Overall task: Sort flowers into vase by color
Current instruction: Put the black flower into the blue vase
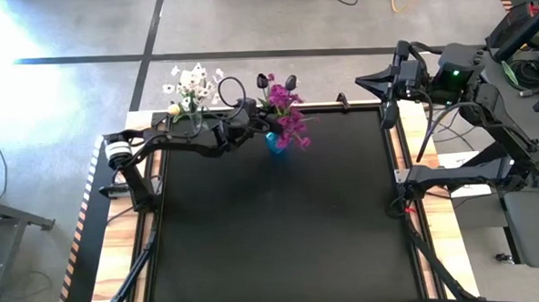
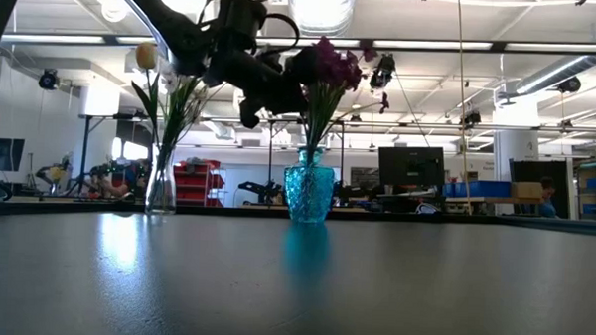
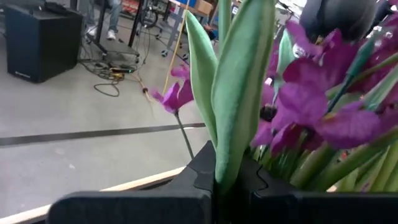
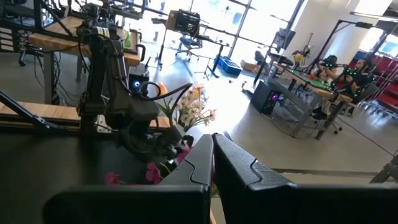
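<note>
The worktop is a matte black sheet with pale wooden edging. Two vases stand near its far edge. One is clear glass, slim and flared, holding white blossom sprays and one cream-yellow tulip bud. The other is a teal vase of textured, faceted glass, bulbous with a narrow neck, holding magenta sprays and two dark tulip buds; how many magenta stems there are cannot be made out.

The left end effector is at the magenta bunch above the teal vase, clenched on a smooth, pale green tulip leaf that rises between its dark fingers. In the low view the arm's dark bulk hides part of that bunch; in the left wrist view a dark bud is cut off at the edge.

The right end effector waits at the worktop's far right corner, clenched and holding nothing, its fingers pressed together.
</note>
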### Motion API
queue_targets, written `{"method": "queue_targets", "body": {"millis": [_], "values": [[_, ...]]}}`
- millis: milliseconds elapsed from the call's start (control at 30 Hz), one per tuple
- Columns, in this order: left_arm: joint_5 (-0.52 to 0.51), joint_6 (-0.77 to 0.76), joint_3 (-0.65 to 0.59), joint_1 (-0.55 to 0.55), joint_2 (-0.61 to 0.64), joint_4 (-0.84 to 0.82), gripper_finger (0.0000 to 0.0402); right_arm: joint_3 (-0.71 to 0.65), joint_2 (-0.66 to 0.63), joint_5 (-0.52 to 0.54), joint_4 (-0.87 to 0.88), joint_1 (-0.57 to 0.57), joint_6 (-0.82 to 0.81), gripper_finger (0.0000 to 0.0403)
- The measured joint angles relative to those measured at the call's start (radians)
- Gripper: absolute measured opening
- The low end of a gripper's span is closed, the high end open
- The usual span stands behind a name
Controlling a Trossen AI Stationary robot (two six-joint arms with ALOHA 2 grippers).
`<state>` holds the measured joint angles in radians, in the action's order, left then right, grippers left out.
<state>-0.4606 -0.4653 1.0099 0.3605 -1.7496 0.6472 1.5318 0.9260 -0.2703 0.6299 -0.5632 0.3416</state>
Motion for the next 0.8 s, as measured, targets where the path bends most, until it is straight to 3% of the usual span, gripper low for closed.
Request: {"method": "queue_targets", "body": {"millis": [167, 500, 800], "values": [[0.000, 0.049, 0.011, -0.002, -0.002, 0.003, 0.0005, 0.000, 0.000, 0.000, 0.000, 0.000, 0.000, 0.0009], [0.084, 0.103, 0.010, -0.010, 0.015, -0.091, 0.0067, 0.000, 0.000, 0.000, -0.007, 0.000, 0.001, 0.0009], [0.087, 0.159, 0.011, -0.024, 0.062, -0.212, 0.0100, 0.000, 0.000, 0.000, -0.009, 0.000, 0.000, 0.0009]]}}
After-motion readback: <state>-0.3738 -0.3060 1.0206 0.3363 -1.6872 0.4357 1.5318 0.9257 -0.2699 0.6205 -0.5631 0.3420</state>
